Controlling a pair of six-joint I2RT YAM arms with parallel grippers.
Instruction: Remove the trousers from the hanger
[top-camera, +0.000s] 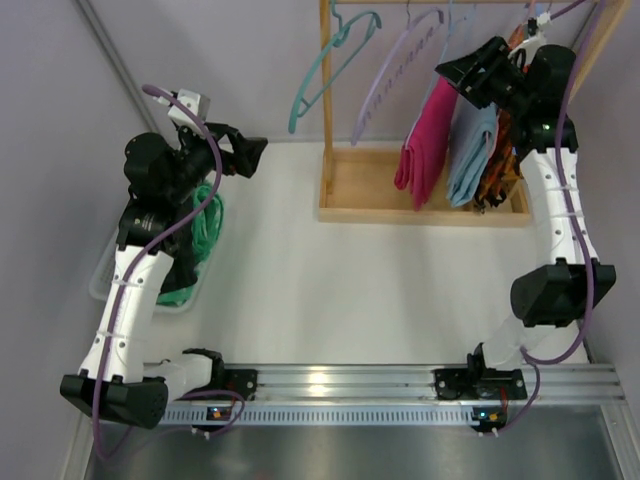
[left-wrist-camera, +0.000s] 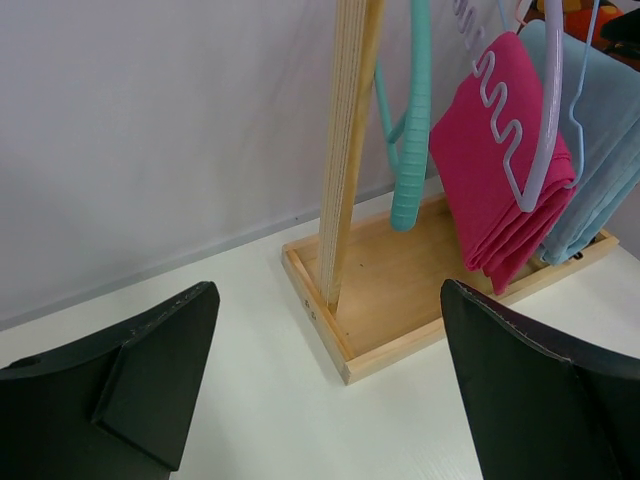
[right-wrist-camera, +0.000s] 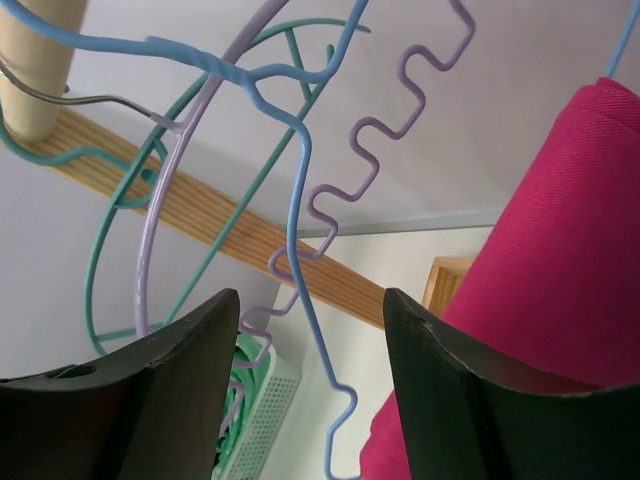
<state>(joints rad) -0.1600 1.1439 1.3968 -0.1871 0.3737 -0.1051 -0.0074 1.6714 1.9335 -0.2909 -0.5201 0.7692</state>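
1. If you go from the top view, the pink trousers, light blue trousers and orange patterned trousers hang upper right on the wooden rack. The right gripper is up by their hangers, and the left gripper sits upper left.
2. Left wrist: fingers spread wide, pink pair at upper right.
3. Right wrist: fingers apart, a blue hanger wire showing in the gap, pink cloth at the right edge.

A white table is seen from above. At its far side a shallow wooden base tray of a rack is set flat on the surface, with an upright post rising from its left corner. At the left edge a white perforated basket is placed, in which green cloth, apparently bunched trousers, is held. A metal rail is fixed along the near edge.
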